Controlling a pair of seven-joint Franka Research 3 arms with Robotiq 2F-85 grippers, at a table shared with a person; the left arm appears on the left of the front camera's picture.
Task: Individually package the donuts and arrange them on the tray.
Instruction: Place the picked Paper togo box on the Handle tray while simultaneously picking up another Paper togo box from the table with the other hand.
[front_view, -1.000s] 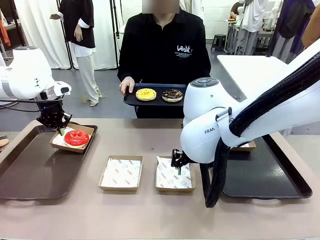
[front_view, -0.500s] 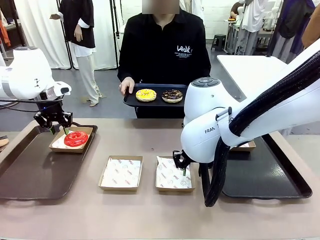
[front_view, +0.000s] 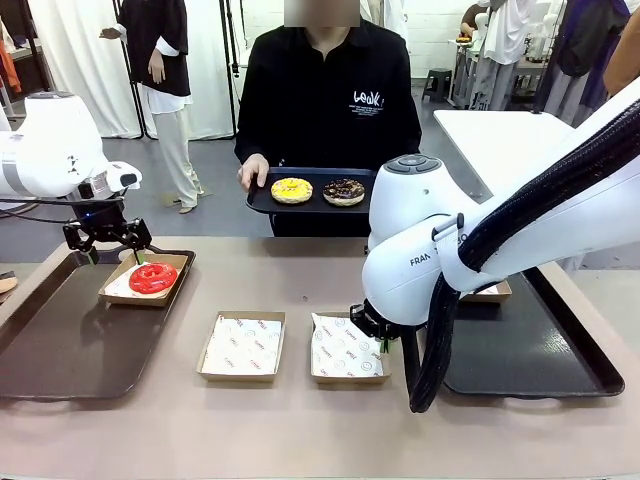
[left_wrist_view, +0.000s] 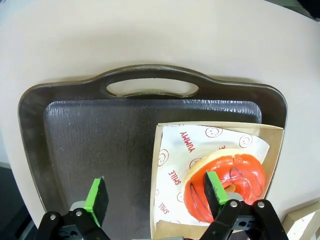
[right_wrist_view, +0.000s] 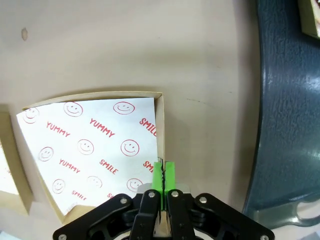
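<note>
- The left tool (front_view: 106, 241) (left_wrist_view: 155, 192) is open, its green pads spread wide, and it holds nothing.
- It hangs just above the left rim of a cardboard box (front_view: 113, 291) (left_wrist_view: 220, 126) that stands in the far right corner of the brown tray (front_view: 60, 345) (left_wrist_view: 100, 135) on the robot's left.
- The red donut (front_view: 153, 277) (left_wrist_view: 227, 181) lies in this box on white printed paper. In the left wrist view one pad is in front of the donut and the other is over the bare tray.
- The right tool (front_view: 378, 335) (right_wrist_view: 163, 175) is closed, its pads pressed together at the right wall of an empty paper-lined box (front_view: 345, 350) (right_wrist_view: 95, 145) on the table (front_view: 300, 430). I cannot tell if the wall is pinched between them.
- A second empty box (front_view: 242, 346) stands just beside it, on its left.
- The dark tray (front_view: 520, 365) (right_wrist_view: 290, 100) lies on the robot's right.
- At the far side a person's hand (front_view: 254, 170) holds a black tray (front_view: 262, 200) with the yellow donut (front_view: 292, 189) and the dark sprinkled donut (front_view: 344, 190) side by side.
</note>
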